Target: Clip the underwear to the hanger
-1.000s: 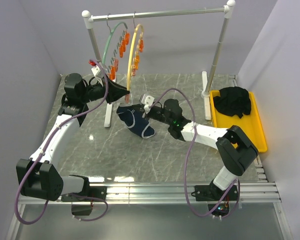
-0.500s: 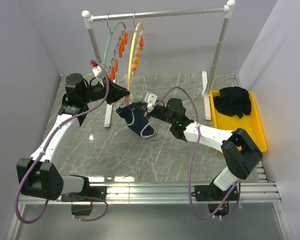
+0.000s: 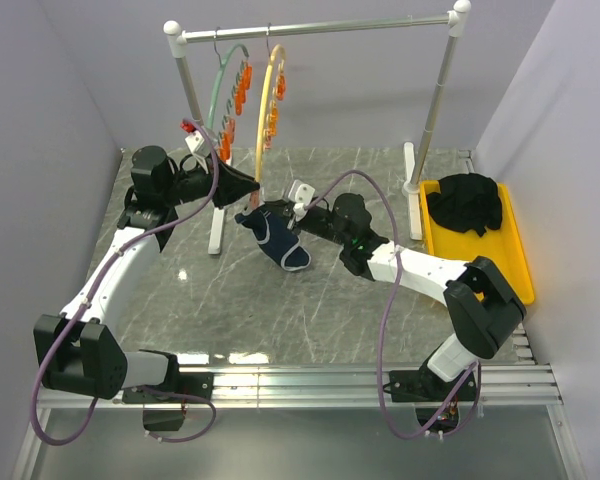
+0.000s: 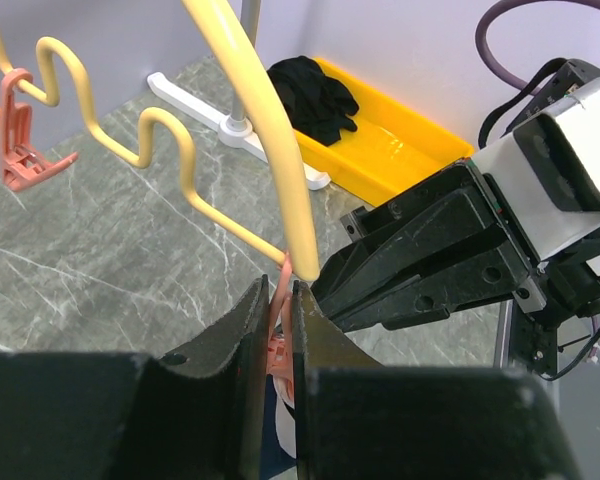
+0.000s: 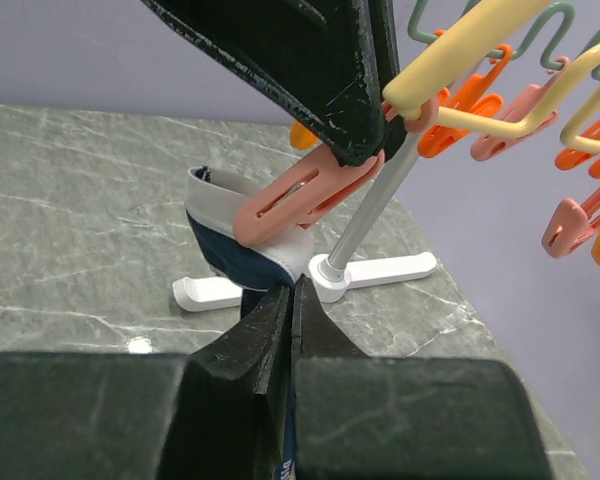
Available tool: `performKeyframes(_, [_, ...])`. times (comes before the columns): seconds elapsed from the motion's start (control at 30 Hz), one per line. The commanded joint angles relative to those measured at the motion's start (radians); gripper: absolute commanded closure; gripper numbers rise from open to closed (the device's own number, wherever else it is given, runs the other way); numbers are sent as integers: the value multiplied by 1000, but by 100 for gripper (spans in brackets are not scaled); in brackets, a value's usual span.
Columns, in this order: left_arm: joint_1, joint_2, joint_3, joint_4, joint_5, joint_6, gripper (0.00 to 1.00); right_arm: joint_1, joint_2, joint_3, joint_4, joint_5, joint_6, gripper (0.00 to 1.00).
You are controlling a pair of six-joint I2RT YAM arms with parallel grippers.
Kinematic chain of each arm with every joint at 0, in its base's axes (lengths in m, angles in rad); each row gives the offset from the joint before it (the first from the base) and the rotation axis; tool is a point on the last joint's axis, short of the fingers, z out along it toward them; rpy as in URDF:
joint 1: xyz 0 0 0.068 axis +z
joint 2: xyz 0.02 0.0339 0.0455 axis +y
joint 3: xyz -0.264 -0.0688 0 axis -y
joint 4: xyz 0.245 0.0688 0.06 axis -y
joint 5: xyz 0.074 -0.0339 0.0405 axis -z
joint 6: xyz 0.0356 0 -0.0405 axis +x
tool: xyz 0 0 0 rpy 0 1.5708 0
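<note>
Presently: underwear [image 3: 280, 243], waistband uppermost, pinched in the fully closed right hand [image 3: 279, 213], hanging just below the lowest clip [image 5: 300, 195] of the hanger [image 3: 263, 110], clip slanting down onto the white band; left hand [image 3: 254, 187] squeezed narrow on that clip's top end.

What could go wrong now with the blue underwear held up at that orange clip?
1. The clip, squeezed by the left gripper, seems to meet only the waistband edge of the underwear. Released now, it might bite too little and the cloth could slip out.
2. The hanger hangs only by its hook, so a push might swing it away.
3. The right gripper, holding the cloth, sits very near the left one, so they might bump.
</note>
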Motion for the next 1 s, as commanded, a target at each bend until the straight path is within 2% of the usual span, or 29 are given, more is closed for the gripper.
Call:
performKeyframes(0.0, [2, 2, 39, 37, 11, -22, 100, -6, -21, 60, 19, 10, 15, 100])
performKeyframes(0.4, [2, 2, 43, 35, 6, -22, 100, -7, -18, 103, -29, -3, 73, 100])
performKeyframes(0.7, [2, 12, 66, 55, 10, -54, 100, -4, -1, 85, -79, 33, 18, 100])
performKeyframes(0.97, [2, 10, 55, 49, 3, -46, 100, -4, -4, 121, -79, 42, 81, 100])
